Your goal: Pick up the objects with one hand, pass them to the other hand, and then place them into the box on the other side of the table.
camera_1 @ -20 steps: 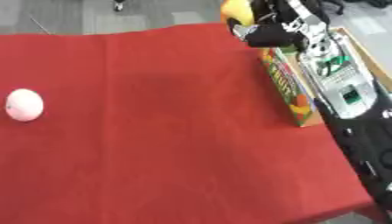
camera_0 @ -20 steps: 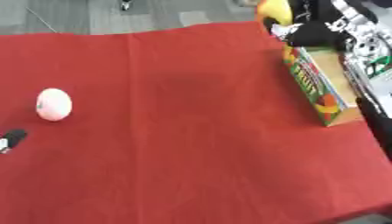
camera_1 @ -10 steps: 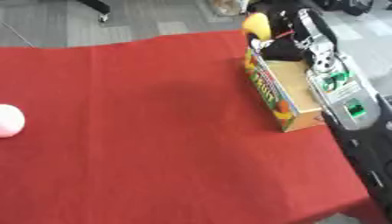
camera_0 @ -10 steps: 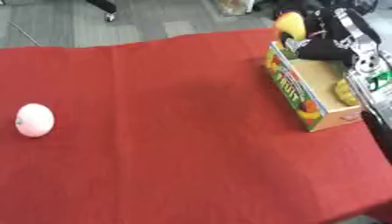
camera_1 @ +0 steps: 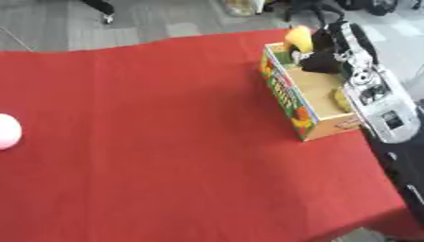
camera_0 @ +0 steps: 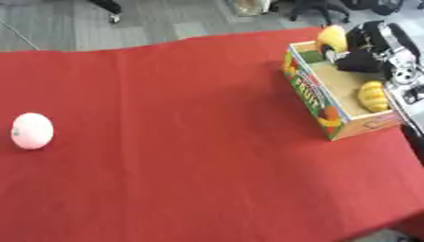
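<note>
The right hand (camera_0: 357, 51) grips a yellow fruit (camera_0: 332, 38), poised over the far end of the box (camera_0: 311, 94) to drop it in; a pink ball (camera_0: 32, 131) waits well away across the tabletop (camera_0: 182, 142).

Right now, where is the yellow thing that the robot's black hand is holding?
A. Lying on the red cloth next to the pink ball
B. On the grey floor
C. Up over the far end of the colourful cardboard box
C: the right hand is curled round the yellow object above the far end of the colourful cardboard box, far across the red cloth from the pale pink ball.
</note>
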Motion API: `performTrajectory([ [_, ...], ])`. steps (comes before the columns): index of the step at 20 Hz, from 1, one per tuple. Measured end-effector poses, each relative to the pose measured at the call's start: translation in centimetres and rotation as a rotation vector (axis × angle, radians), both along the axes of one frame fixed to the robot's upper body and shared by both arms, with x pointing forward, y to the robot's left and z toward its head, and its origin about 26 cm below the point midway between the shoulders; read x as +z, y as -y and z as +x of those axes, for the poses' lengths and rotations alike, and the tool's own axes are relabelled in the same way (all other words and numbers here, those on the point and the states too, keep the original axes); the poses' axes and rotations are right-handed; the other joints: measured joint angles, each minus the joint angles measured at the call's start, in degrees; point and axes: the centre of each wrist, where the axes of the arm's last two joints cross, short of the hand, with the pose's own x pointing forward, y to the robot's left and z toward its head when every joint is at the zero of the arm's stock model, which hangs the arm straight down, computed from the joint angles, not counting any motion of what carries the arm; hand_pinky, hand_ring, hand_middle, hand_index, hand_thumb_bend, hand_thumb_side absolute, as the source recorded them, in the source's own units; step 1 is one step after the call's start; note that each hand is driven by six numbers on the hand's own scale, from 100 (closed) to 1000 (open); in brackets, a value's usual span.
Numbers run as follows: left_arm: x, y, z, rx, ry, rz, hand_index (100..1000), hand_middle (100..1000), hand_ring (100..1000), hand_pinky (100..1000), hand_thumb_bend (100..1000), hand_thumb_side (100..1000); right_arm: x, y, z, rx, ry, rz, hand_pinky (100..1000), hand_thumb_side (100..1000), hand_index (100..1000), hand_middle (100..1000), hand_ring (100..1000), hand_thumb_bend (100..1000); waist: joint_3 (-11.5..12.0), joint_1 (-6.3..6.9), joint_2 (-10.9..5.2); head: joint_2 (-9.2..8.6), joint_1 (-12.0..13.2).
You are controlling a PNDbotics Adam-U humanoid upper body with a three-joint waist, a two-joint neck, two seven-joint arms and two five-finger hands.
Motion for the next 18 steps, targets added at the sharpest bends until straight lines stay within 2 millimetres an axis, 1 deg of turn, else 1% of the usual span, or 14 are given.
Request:
performTrajectory([
  [4,0.0,-0.1,-0.1,0.006,0.002,-0.003,833,677,659,755,715,476,-1.1,1.2,0.5,-0.045,-0.042,-0.004,701,100,484,426,665,373,0.1,0.00,0.00,0.22,-0.4],
  [6,0.0,-0.1,-0.1,0.006,0.002,-0.003,833,677,660,756,716,477,-1.6,1.7,0.8,-0.062,-0.063,-0.008,707,100,529,463,683,400,0.2,0.00,0.00,0.33,-0.5],
  [8,-0.1,-0.1,-0.1,0.007,0.000,-0.002,833,678,660,756,716,480,-2.0,2.1,1.1,-0.073,-0.082,-0.016,714,100,592,507,704,443,0.2,0.00,0.00,0.42,-0.6],
  [9,-0.1,-0.2,-0.1,0.008,0.000,-0.001,834,678,660,756,716,481,-2.2,2.3,1.3,-0.077,-0.092,-0.020,726,100,665,577,736,524,0.3,0.01,0.00,0.44,-0.7],
  [10,-0.1,-0.2,-0.1,0.009,0.000,-0.001,834,678,660,756,716,482,-2.3,2.6,1.4,-0.081,-0.100,-0.025,734,116,697,605,751,562,0.3,0.02,0.00,0.44,-0.7],
  [11,-0.1,-0.2,-0.1,0.010,0.000,-0.001,833,678,660,756,716,483,-2.6,2.8,1.5,-0.086,-0.108,-0.032,754,173,761,670,793,633,0.4,0.02,0.00,0.45,-0.6],
  [12,-0.1,-0.2,-0.1,0.011,0.000,0.000,833,677,660,756,716,483,-2.7,2.9,1.6,-0.089,-0.115,-0.041,760,186,781,691,804,649,0.5,0.02,0.00,0.45,-0.6],
  [13,0.0,-0.2,-0.1,0.012,0.001,0.001,833,677,659,756,714,483,-2.9,3.1,1.7,-0.094,-0.120,-0.052,771,215,816,739,828,665,0.5,0.02,0.00,0.46,-0.5],
  [15,0.0,-0.3,-0.1,0.014,0.002,0.002,833,677,659,757,712,484,-3.1,3.4,1.9,-0.113,-0.132,-0.074,773,219,828,760,833,661,0.5,0.02,0.00,0.49,-0.2],
  [18,0.0,-0.4,-0.2,0.017,0.002,0.003,833,677,659,757,710,484,-3.4,3.7,1.9,-0.151,-0.140,-0.091,770,222,824,756,829,650,0.5,0.02,0.00,0.50,0.4],
])
